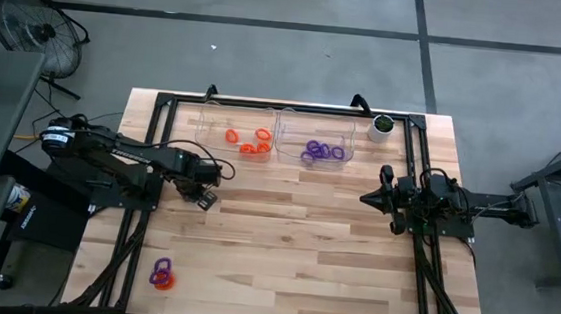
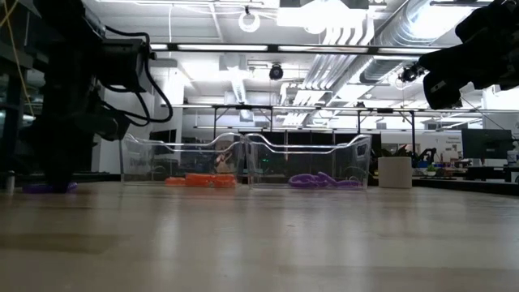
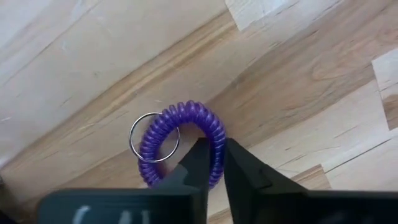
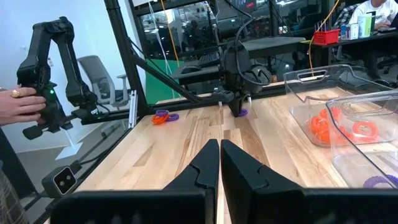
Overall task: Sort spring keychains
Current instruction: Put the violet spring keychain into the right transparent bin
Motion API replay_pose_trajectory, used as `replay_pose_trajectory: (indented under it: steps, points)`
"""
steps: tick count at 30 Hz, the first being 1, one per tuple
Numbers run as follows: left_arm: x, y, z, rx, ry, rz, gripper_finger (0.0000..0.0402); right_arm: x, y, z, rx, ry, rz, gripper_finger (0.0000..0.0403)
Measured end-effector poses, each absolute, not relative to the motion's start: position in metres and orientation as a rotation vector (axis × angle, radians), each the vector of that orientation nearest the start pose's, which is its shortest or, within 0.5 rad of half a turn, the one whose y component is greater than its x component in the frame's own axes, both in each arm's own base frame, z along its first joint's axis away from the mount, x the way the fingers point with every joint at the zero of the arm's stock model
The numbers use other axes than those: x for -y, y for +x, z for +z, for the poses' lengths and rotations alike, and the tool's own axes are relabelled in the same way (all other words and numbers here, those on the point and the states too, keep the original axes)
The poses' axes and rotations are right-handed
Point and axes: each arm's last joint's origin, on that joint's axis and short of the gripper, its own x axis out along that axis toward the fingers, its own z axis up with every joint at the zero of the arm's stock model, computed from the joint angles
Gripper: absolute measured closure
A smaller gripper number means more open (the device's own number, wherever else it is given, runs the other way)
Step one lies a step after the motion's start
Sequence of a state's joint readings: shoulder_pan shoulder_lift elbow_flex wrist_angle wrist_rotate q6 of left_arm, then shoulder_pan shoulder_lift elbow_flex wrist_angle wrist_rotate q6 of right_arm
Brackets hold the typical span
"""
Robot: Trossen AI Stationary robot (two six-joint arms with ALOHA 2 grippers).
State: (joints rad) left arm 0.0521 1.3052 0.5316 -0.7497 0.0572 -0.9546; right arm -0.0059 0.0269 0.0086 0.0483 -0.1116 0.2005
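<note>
On the table's near-left part, two purple spring keychains and an orange one lie touching each other, well apart from everything else. Further right, the left gripper is down at the table surface with its fingers clamped on the coil of a purple keychain; the metal split ring on that coil lies to one side, clear of the fingers. At the far edge, the left clear bin holds several orange keychains, and the right clear bin beside it holds purple ones. A small white cup stands just beside the right bin. The right gripper waits over the table's right side, fingers together, holding nothing. In judgement, these coils are light, springy plastic that will flex and may twist or spring free under a pinch. The sound hold is across the coil wall, as taken here, not on the thin, slippery metal ring. A person's hand shows beyond the table, gripping a separate arm.
</note>
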Motion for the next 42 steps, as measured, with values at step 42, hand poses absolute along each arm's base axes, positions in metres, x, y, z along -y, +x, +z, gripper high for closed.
replay_pose_trajectory:
  steps: [42]
  points:
    - [-0.076,0.322,0.315,-0.932,-0.361,0.539,0.0401,-0.003,0.099,0.169,0.020,0.199,0.109,0.0391]
